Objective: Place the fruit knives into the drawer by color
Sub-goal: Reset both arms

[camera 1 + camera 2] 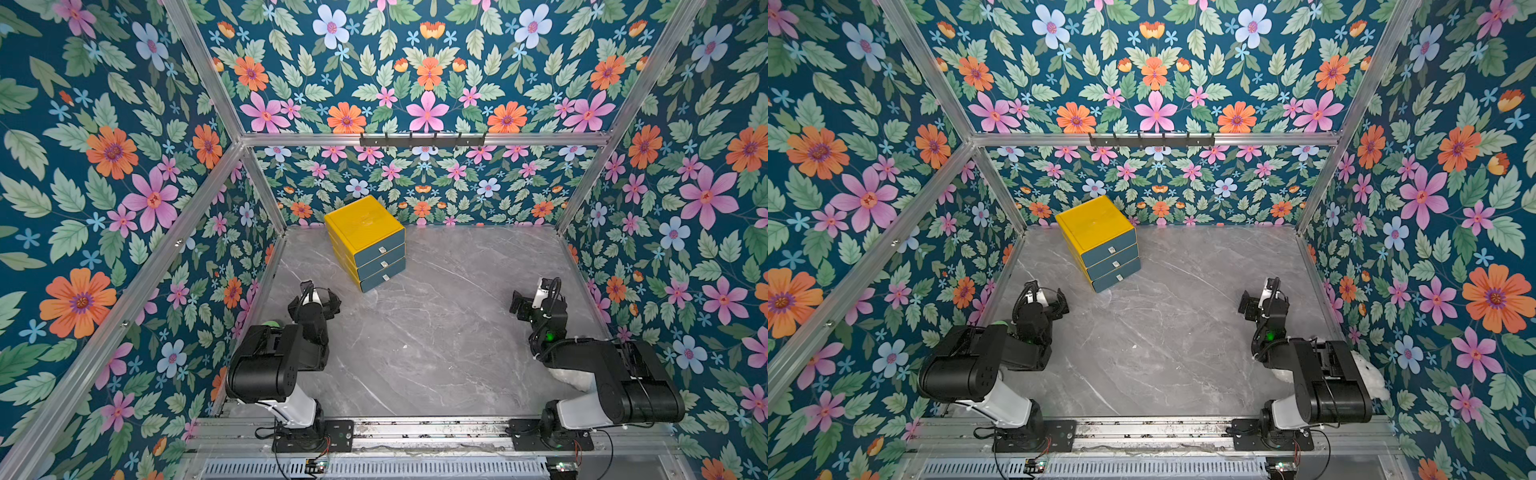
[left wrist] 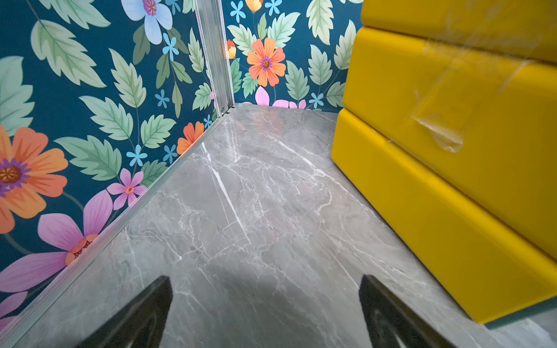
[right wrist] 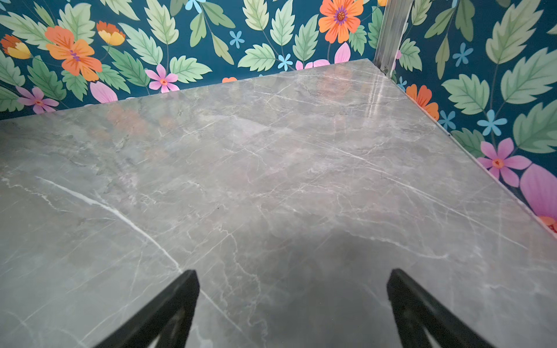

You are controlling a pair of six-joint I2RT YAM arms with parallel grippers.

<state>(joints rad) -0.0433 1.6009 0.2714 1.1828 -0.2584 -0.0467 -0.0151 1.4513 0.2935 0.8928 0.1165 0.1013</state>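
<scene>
The drawer is seen shut at the far left of the counter; no fruit knives are visible. Both jaws are spread, empty. Its top tab should be pulled straight, with the body steadied.

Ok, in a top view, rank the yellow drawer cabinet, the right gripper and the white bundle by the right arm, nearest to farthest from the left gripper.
1. The yellow drawer cabinet: just beyond the left gripper, toward the back wall.
2. The right gripper: across the table, on the opposite side.
3. The white bundle: under the right arm, nearer the front.
</scene>
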